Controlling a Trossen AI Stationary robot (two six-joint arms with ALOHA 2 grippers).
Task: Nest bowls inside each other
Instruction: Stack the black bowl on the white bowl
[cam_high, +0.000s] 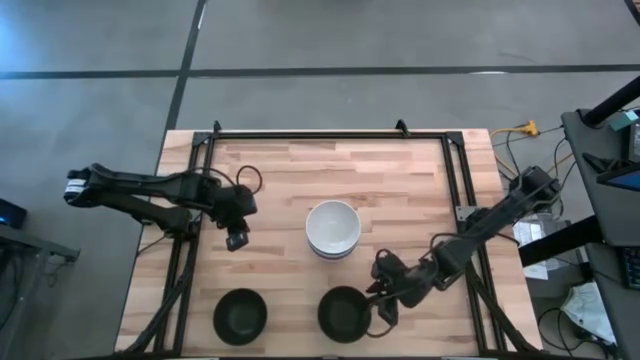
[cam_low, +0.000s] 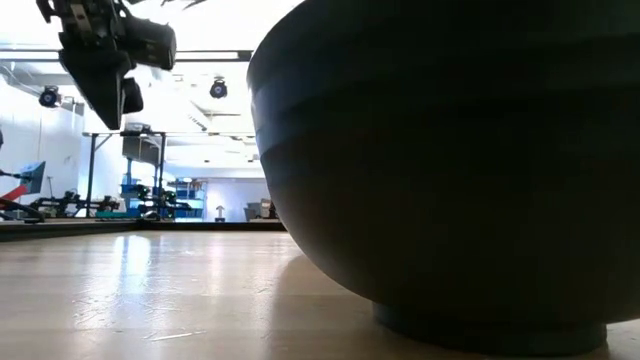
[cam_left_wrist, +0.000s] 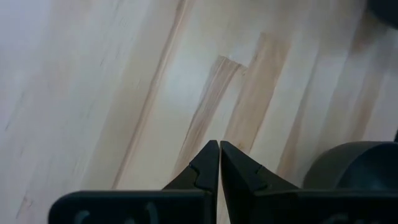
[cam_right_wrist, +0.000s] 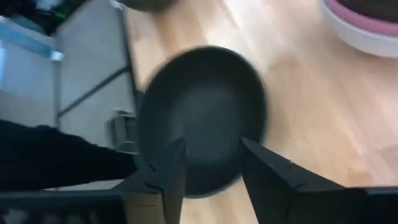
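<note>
Black bowl (cam_high: 343, 312), wooden table (cam_high: 400, 180), unlabelled

- Both arms are looking dark, almost black, made of long thin bars with chunky round joints.
- The left arm (cam_high: 150, 190) is showing a small white label at its far end, and a thin black cable is looping near its wrist.
- The left tool (cam_left_wrist: 219, 163) is showing two flat black fingers with pointed tips.
- The right tool (cam_right_wrist: 211, 163) is showing two black, blocky fingers with flat slanted faces.
</note>
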